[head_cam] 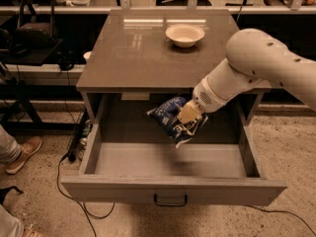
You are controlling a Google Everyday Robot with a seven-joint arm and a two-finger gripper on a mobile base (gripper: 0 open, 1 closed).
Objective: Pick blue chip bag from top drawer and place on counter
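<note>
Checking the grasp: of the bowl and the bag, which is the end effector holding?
The blue chip bag, gripped by the end effector above the open top drawer; the white bowl sits untouched on the counter.

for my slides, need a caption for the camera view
Gripper holds the blue chip bag above the open top drawer, near the counter edge.

The tan tool (189, 114), on a white arm (256, 58) over the grey drawer (173, 191), grips a navy bag (168, 115) with white lettering. Beyond it, a cream bowl (184, 34) sits on the glossy grey-brown surface (133, 58).
</note>
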